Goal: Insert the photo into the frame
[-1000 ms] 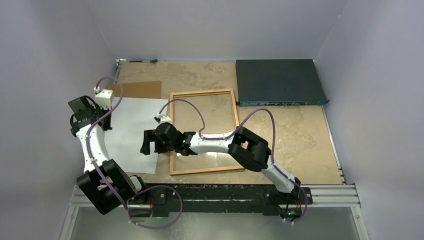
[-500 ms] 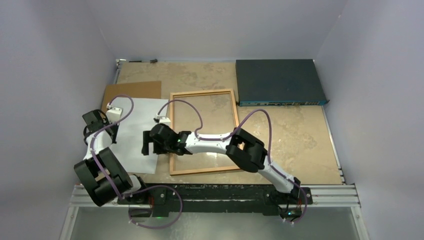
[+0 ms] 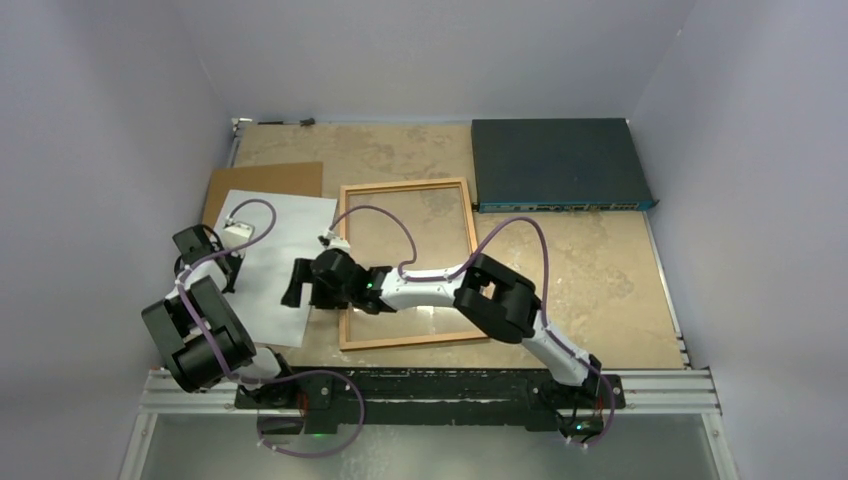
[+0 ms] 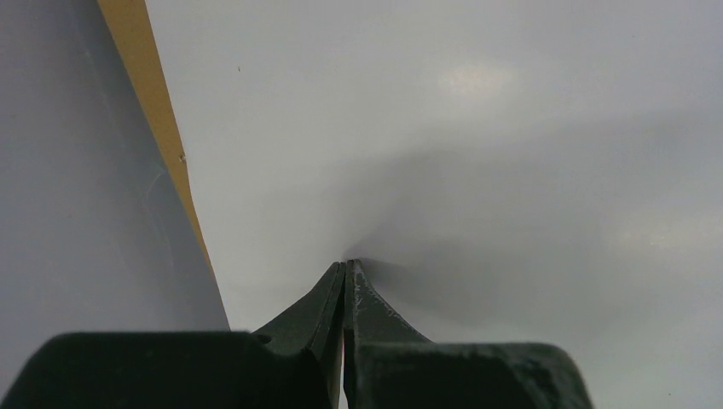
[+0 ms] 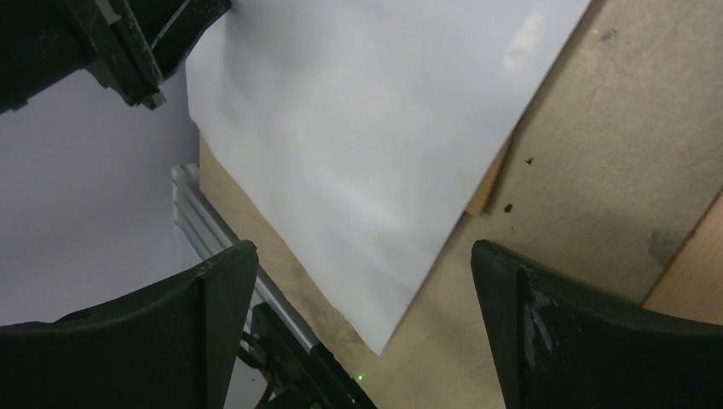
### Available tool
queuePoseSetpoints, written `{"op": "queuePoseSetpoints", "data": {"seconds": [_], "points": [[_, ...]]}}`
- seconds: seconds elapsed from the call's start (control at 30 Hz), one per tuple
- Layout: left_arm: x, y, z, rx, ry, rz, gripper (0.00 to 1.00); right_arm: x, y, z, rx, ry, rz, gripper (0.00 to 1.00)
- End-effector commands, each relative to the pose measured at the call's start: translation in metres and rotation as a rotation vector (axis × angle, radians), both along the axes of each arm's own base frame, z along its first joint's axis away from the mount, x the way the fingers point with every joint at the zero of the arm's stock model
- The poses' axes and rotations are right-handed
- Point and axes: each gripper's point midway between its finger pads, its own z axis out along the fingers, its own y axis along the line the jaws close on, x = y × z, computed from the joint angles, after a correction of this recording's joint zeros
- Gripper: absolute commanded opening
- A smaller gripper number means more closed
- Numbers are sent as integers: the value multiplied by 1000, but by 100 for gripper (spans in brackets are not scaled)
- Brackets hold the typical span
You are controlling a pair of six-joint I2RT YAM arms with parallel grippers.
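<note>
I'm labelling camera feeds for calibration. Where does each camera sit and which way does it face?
Top external: above and behind the robot, looking down on table, frame, left arm, right arm.
Left wrist: on the left arm, looking along its shut left pincer onto the photo.
Right wrist: looking down past the open right pincer at the photo's corner.
Shared: all three show the photo's white back.

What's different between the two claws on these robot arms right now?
The left gripper is shut, fingertips together; the right gripper is spread wide open. The left gripper sits at the left edge of the photo; the right gripper hangs over its right side, near the wooden frame. Both are black and point at the photo, which lies white side up.
</note>
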Motion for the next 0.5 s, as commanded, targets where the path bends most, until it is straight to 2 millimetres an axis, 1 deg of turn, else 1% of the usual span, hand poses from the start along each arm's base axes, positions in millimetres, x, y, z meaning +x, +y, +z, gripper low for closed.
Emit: {"op": "queuePoseSetpoints", "data": {"seconds": [0.0,0.1,0.17,0.27,0.3,0.33,0.4,0.47], "points": [[-24,-23,-38,-100,134,-66,0,1,-2,32,179,45,-2,99],[-27,-28,-43,-123,153,-83,0,8,-3,50,251,19,-10,99],[-28,-29,-44,-131,158,-89,0,6,-1,60,300,11,9,99],[-28,-30,-46,-139,168,-95,0,7,3,61,305,8,18,99],[-28,-31,-45,-146,170,-99,0,11,4,53,262,10,0,99],[-28,-33,-45,-155,171,-103,0,14,3,41,195,17,-15,99],[-29,-37,-44,-177,176,-112,0,13,1,20,79,57,-19,99],[-32,-42,-41,-194,181,-124,0,8,-6,12,45,71,-22,99]]}}
